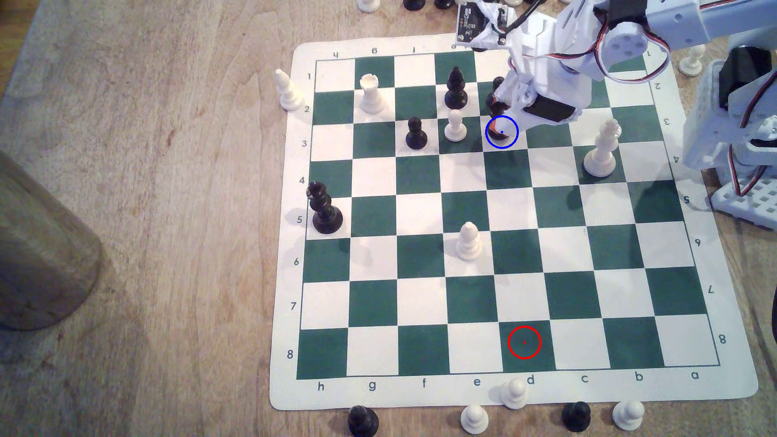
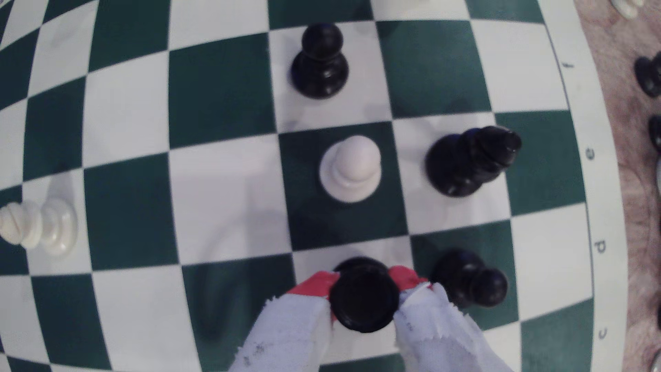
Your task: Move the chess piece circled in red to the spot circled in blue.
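Transfer nearly complete: release pending.
The hand [image 2: 363, 286] is clamped on the chess piece [image 2: 364, 298], positioned over the spot [image 1: 511, 140], a white square near the board's [image 1: 420, 393] far edge. The red ring [image 1: 524, 342] stands vacant. Remaining, by judgement: seat, release, withdraw.

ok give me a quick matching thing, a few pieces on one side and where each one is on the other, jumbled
Things:
1. black rook
2. white pawn
3. black king
4. white bishop

Places:
A. h file, at the board's edge
B. between the gripper fingers
C. green square beside the blue ring
D. white square mid-board, alone

Pairs: 1-B, 2-C, 3-A, 4-D
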`<control>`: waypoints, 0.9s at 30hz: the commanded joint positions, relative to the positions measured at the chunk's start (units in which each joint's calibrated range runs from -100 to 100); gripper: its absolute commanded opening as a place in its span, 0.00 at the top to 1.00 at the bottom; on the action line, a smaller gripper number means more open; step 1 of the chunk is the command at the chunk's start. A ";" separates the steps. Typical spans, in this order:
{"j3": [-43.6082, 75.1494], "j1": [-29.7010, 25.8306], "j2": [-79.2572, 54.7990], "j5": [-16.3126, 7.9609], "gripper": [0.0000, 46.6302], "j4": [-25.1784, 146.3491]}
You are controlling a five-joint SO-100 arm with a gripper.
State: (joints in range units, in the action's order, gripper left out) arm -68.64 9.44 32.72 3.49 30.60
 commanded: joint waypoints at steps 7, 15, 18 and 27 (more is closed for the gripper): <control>-0.90 0.38 2.43 0.10 0.95 -0.95; -1.08 0.69 3.87 0.20 0.60 -1.20; -1.08 0.85 5.31 0.20 0.56 -0.62; 2.73 1.00 12.87 0.59 0.55 13.38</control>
State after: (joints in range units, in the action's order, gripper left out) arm -70.54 10.40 40.93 3.88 37.21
